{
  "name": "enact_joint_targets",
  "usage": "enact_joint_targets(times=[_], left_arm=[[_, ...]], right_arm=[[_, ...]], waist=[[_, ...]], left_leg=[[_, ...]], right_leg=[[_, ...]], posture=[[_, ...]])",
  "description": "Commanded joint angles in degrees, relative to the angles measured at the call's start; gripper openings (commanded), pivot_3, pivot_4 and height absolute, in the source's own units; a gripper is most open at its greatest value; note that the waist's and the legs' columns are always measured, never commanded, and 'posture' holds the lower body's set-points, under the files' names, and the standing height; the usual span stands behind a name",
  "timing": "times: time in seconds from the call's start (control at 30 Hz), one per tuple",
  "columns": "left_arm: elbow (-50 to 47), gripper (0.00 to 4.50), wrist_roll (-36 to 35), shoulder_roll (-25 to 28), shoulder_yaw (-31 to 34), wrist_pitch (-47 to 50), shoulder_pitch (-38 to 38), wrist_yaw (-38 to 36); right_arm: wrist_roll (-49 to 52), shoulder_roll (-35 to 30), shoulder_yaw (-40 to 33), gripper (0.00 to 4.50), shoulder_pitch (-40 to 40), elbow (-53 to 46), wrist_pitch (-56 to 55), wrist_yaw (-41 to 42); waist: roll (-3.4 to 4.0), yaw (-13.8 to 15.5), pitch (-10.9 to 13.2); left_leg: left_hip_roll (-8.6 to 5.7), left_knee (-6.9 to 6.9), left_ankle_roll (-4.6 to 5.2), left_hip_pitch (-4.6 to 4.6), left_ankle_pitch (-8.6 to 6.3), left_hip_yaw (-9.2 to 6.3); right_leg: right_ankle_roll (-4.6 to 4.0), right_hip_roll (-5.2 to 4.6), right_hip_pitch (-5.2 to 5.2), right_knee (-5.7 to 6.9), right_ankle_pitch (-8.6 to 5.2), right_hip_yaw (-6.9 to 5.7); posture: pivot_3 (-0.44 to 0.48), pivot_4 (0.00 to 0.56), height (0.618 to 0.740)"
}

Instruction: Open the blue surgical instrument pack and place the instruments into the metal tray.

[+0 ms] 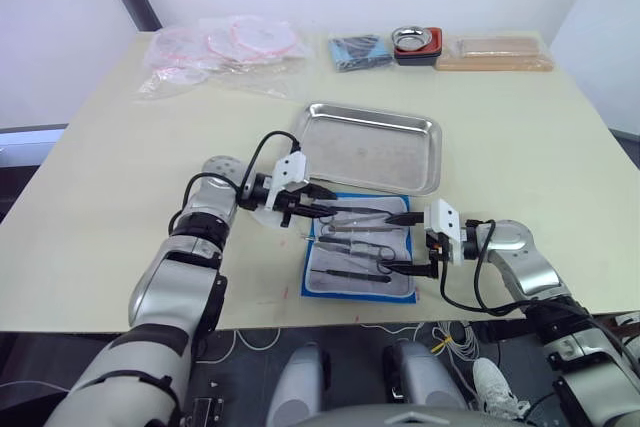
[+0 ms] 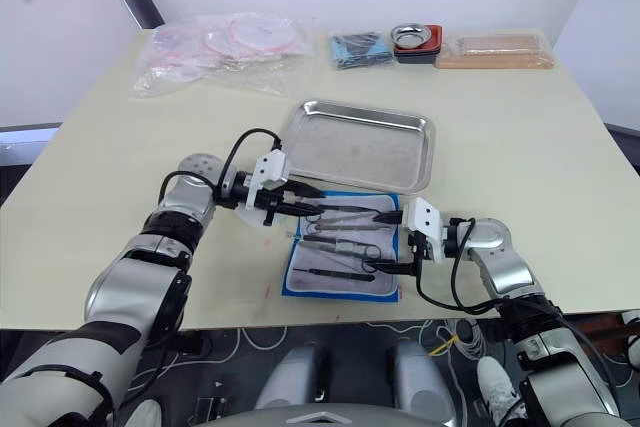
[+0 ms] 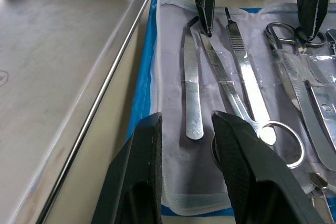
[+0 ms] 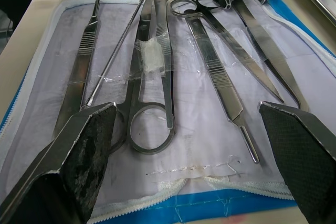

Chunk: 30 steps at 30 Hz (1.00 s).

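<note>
The blue surgical instrument pack [image 1: 311, 259] lies unfolded on the table just in front of the metal tray [image 1: 375, 142]. Several instruments rest on its grey-white lining: ring-handled scissors [image 4: 151, 103], straight forceps [image 4: 218, 74], a flat handle [image 4: 80, 61], and curved tweezers [image 3: 192, 87]. My left gripper [image 3: 188, 121] is open at the pack's left end near the tray, its fingertips straddling the end of the curved tweezers without closing on it. At the pack's right end my right gripper [image 4: 188, 109] is spread wide open low over the instruments. The tray holds nothing.
Along the table's far edge lie clear bags of tubing [image 1: 225, 47], a small blue packet [image 1: 360, 50], a round metal bowl in a red holder [image 1: 417, 42] and a tan flat pack [image 1: 495, 52]. The table's front edge runs just below the pack.
</note>
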Motion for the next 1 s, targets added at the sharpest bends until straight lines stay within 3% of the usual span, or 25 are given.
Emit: enact_joint_targets(times=[0.03,0.17,0.33,0.7,1.0], left_arm=[[1.59,1.62,1.25,-0.61,-0.36,-0.54,0.37,-1.30],[2.29,1.62,2.20,-0.88,-0.39,-0.16,0.38,-0.94],[3.20,0.04,4.10,-0.92,-1.04,0.55,0.67,0.42],[1.94,0.02,4.92,-1.30,-0.52,1.74,0.28,1.41],[-6.58,0.02,2.89,-0.02,0.24,8.79,-0.57,-1.21]], right_arm=[[-4.50,-0.40,2.70,4.50,2.06,3.97,1.09,-1.72],[-4.61,-0.28,2.84,4.50,1.90,4.05,0.93,-1.84],[-4.65,-0.36,2.97,4.50,1.58,3.92,1.00,-1.85],[-4.62,-0.67,3.23,4.50,1.52,4.01,1.22,-1.74],[-6.08,-1.65,4.36,4.50,1.55,4.37,2.55,-2.41]], waist=[[0.00,0.00,0.00],[0.02,0.00,-0.04],[0.10,-0.02,-0.13],[0.37,-0.04,-0.45],[0.35,-0.04,-0.44]], left_leg=[[0.00,0.00,0.00,0.02,0.00,-0.01],[0.00,0.00,0.00,0.06,0.00,-0.02],[0.00,0.00,0.00,0.08,0.00,-0.02],[0.00,0.00,0.00,0.09,0.00,-0.03],[0.00,0.00,0.00,0.06,0.00,-0.06]], right_leg=[[0.00,0.00,0.03,0.00,0.00,-0.01],[0.00,0.00,0.06,-0.01,0.00,-0.01],[0.00,0.01,0.08,0.00,0.00,-0.01],[0.00,0.04,0.09,-0.01,-0.01,0.00],[0.00,0.05,0.09,-0.03,-0.01,-0.01]], posture=[[0.000,0.150,0.740],[0.000,0.150,0.740],[0.000,0.150,0.740],[0.000,0.150,0.740],[0.000,0.150,0.740]])
